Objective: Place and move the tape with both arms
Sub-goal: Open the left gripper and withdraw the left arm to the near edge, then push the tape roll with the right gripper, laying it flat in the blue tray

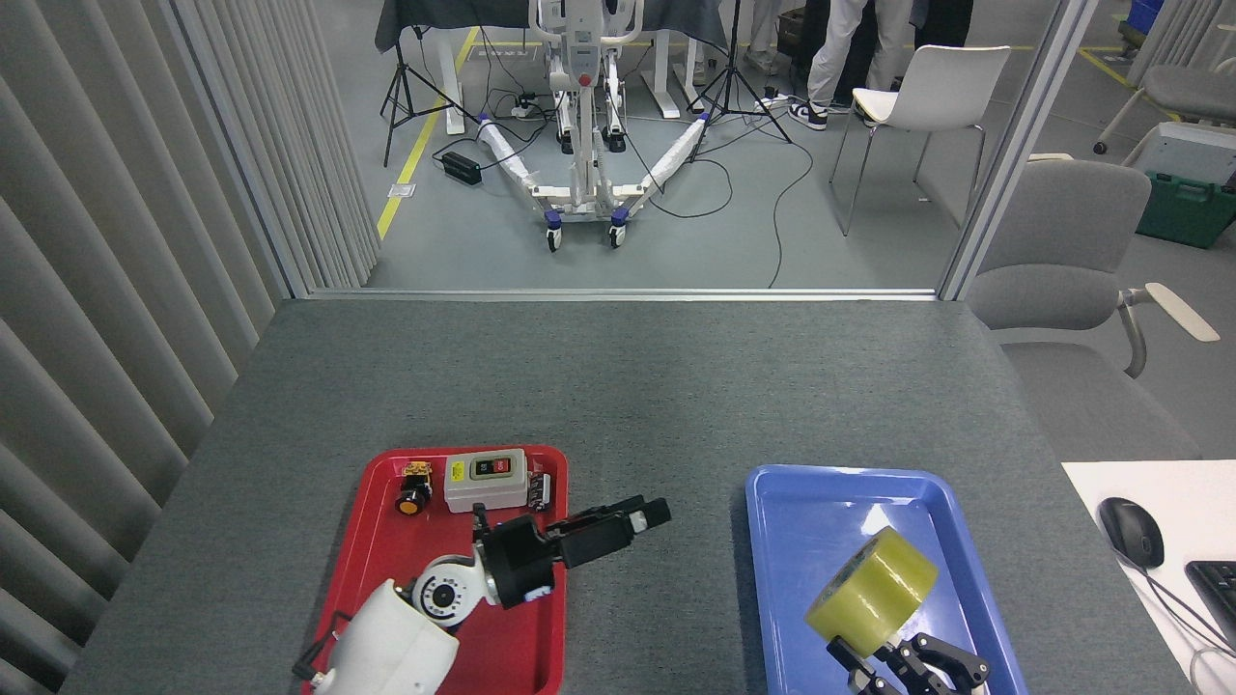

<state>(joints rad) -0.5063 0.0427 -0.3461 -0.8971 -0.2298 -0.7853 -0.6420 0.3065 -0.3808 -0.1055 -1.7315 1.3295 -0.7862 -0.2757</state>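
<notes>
Your right gripper (893, 656) grips the tape (872, 591) over the blue tray (801, 502) — left gripper (645, 514) empty, fingers near-closed above the red tray (386, 560)

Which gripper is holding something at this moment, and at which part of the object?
The right gripper holds the tape at its lower near edge, over the blue tray. The left gripper holds nothing.

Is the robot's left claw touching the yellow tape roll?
Apart. The head view shows the left gripper over the red tray's edge, with bare grey table between it and the tape above the blue tray.
</notes>
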